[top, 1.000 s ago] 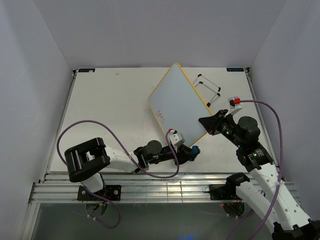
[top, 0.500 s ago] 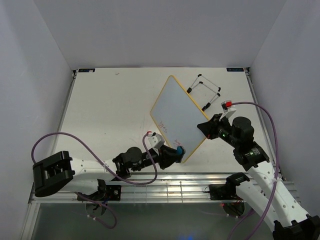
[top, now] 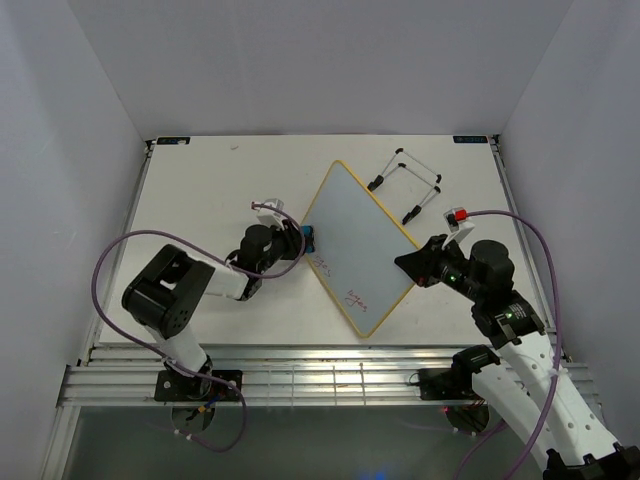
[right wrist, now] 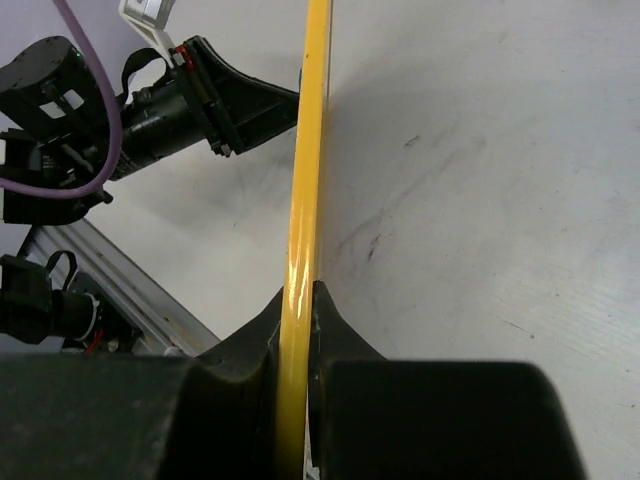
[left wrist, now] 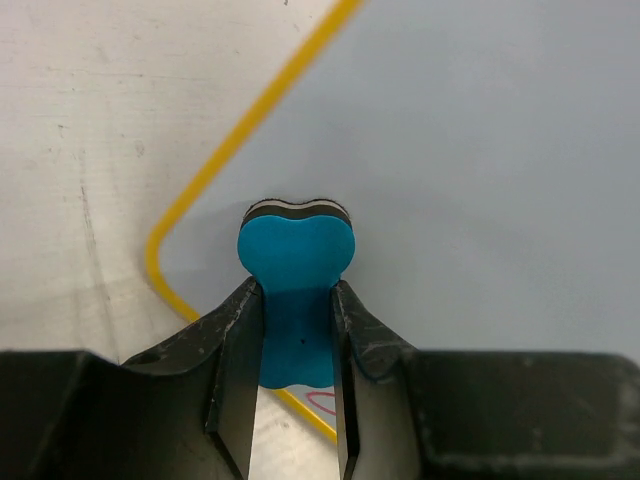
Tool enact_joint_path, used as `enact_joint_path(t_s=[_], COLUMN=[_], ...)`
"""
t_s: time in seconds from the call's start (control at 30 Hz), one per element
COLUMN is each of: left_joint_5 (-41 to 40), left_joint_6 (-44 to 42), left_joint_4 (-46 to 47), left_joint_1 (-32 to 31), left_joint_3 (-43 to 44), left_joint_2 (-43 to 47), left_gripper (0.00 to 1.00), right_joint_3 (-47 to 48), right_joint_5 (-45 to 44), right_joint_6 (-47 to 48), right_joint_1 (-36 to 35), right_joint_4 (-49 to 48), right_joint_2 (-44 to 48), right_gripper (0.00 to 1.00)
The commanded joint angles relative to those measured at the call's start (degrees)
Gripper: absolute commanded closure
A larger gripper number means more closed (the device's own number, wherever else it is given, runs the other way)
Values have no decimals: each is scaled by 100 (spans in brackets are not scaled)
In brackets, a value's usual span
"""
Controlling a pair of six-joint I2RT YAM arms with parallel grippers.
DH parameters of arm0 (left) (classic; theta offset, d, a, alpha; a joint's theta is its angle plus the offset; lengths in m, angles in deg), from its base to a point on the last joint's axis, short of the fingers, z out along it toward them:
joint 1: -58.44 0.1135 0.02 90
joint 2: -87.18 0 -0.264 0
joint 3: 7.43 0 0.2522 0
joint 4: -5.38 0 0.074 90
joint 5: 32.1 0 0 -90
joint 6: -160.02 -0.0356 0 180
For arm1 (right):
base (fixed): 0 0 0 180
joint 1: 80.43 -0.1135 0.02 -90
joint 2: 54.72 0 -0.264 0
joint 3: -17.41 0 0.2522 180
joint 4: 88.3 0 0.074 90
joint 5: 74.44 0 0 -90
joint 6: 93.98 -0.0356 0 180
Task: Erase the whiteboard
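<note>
**Blue eraser (left wrist: 296, 252) pressing at the whiteboard (top: 362, 235) corner**

The whiteboard is sitting cornerwise over the counter (top: 200, 200), right of centre. The left pincer (top: 304, 240) is gripping the blue eraser, whose head is touching the board just inside its rounded left corner. The right pincer (top: 412, 262) is clamping the yellow frame on the opposite side. Red scribbles (top: 355, 297) are showing near the lower corner.

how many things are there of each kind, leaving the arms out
whiteboard: 1
blue eraser: 1
black wire stand: 1
total: 3
</note>
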Motion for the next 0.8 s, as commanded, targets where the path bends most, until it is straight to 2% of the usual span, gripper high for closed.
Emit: enact_joint_path(t_s=[0.0,0.1,0.23,0.4,0.6,0.77], left_joint_5=[706,1049,1462,1762,1534,1025], left_joint_6=[546,634,863,1205,995,951], left_joint_4=[280,675,1841,2820,2356,2117], left_joint_1=[383,392,392,314,-265,-758], left_joint_3=[504,558,294,48,135,-84], left_joint_2=[-511,-881,-1285,-1786,-1717,-1620], left_gripper=[100,100,100,100,100,100], right_joint_3=[241,250,197,241,188,153], right_joint_5=[800,835,853,809,695,703], right_joint_6=[-460,-531,-977,-1172,-1164,-1216], right_joint_1=[-68,-68,-68,-68,-68,-68], right_joint_4=[-1238,-1255,-1624,-1686,-1712,-1853], right_joint_2=[331,331,287,155,120,76], right_gripper=[92,92,92,92,92,92])
